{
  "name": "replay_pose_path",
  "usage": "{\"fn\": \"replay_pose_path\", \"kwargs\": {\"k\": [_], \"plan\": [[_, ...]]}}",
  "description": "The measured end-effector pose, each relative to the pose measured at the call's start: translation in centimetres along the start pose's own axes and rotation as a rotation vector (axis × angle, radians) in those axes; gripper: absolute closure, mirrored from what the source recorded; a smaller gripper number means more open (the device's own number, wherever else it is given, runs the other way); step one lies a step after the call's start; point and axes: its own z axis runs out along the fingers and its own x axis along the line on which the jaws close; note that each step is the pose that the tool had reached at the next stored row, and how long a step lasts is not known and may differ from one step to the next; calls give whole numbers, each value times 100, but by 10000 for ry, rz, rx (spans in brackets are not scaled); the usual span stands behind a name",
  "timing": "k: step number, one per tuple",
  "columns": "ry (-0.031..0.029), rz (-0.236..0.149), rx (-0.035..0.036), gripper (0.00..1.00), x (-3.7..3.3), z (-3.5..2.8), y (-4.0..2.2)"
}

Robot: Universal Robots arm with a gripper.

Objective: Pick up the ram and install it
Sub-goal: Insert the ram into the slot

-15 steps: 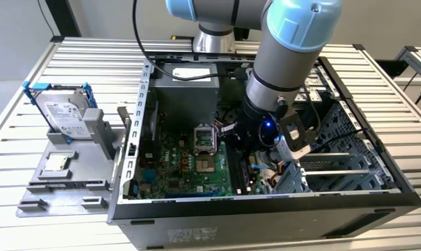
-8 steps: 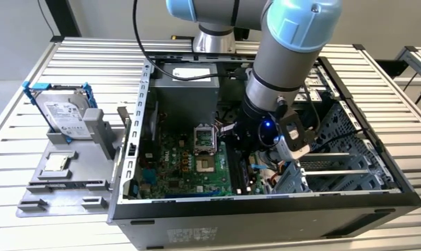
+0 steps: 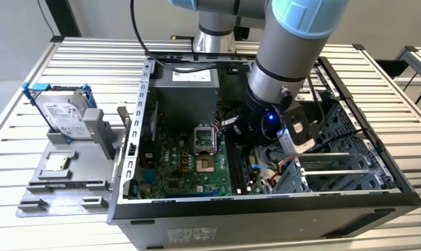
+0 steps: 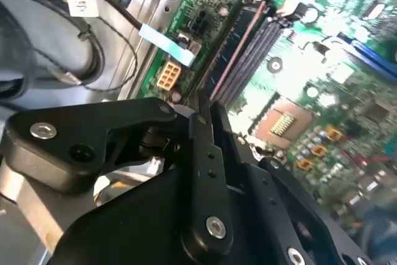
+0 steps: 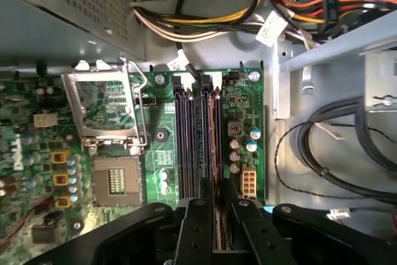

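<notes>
The black gripper [image 5: 214,215] fills the foreground in both wrist views, its jaws on either side of the ram [image 5: 216,153], which stands edge-on between them. In the first wrist view the ram sits in line with one of the black memory slots [image 5: 181,147] on the green motherboard [image 5: 162,131], with its far end reaching toward the slot latches; whether it is fully seated cannot be told. In the second wrist view the ram [image 4: 239,44] appears as a thin reddish-brown edge running beside the parallel slots. The open CPU socket [image 5: 118,181] lies just beside the slots, with its raised metal frame [image 5: 102,107] next to it. Bundled cables [image 5: 198,26] hang past the board's edge. In the exterior view the arm [image 3: 287,63] reaches down into the open computer case [image 3: 266,209], which rests on the slatted worktop [image 3: 29,219]. A hard drive in a blue frame [image 3: 60,110] stands outside the case on the exterior view's left.
</notes>
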Motion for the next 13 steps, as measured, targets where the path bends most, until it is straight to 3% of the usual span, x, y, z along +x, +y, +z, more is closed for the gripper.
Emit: {"fn": "replay_pose_path", "kwargs": {"k": [2, 4, 5, 13], "plan": [[0, -36, 6, 0, 4, -80, 6], [-1, -51, 7, 0, 3, -81, 10], [-1, -52, 7, 100, 3, -82, 10], [-1, -51, 8, 100, 4, -82, 10]]}}
